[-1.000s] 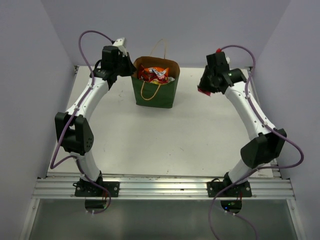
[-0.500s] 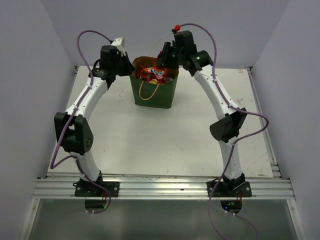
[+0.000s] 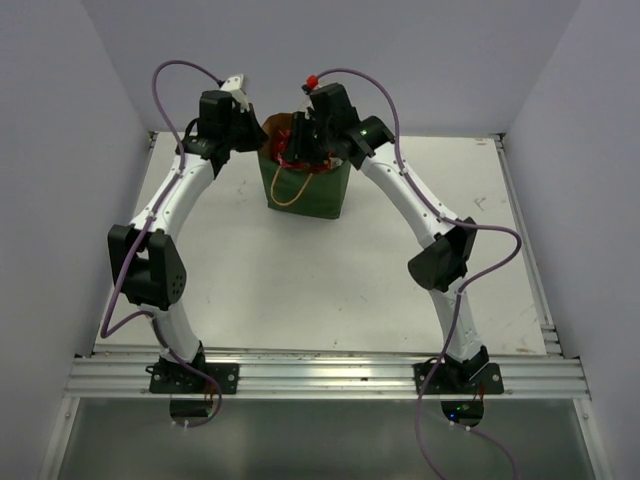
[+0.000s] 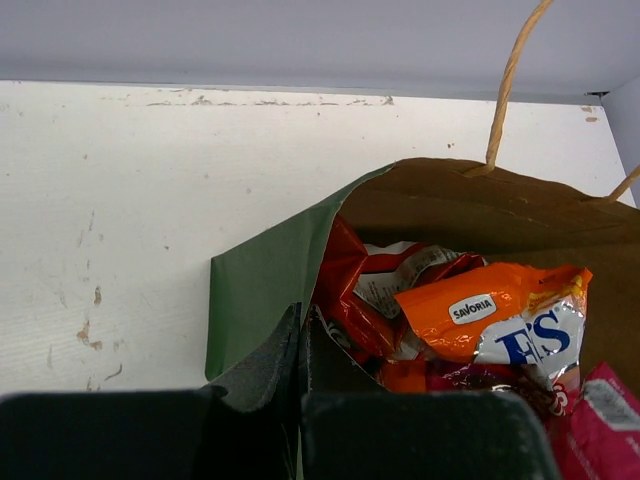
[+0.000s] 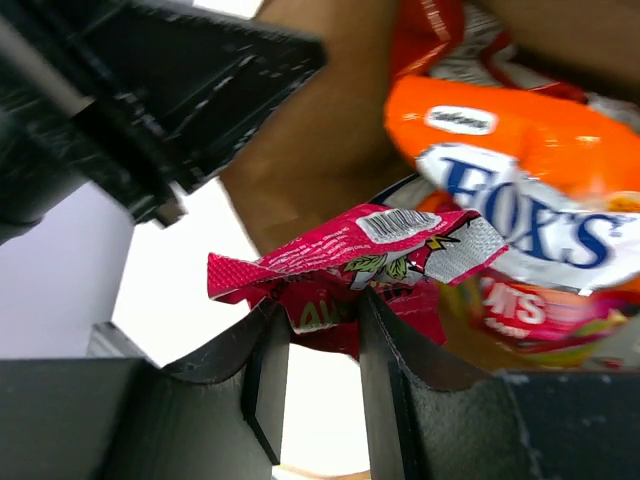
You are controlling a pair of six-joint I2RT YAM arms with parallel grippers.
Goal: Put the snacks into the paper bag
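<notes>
- One white table carries everything you are working with. Its surface looks scuffed and chipped in the left wrist view.
- Two arms meet at the far end of the table. Your left arm reaches up to the left rim of the bag. Your right arm arches over from the right to the bag's mouth.
- Your paper bag stands upright near the far edge, between the two wrists. It is dark green outside and brown inside, with its mouth open. One tan cord handle hangs down the front face.
- Your left gripper is pinched tight on the top edge of the bag's left wall, with the green paper caught between its fingers.
- Your right gripper sits at the bag's mouth. Its jaws are clamped on the pink packet, which is sandwiched between the two fingers.
- Lying on top of the pile inside the bag is an orange and silver Fox's packet.
- Under the Fox's packet, a red bag is tucked against the left wall just beside your left fingers.
- Smallest of all, the pink packet is crumpled, with a barcode on its upper side, and it is held over the packets already in the bag. You cannot tell whether it touches them.
</notes>
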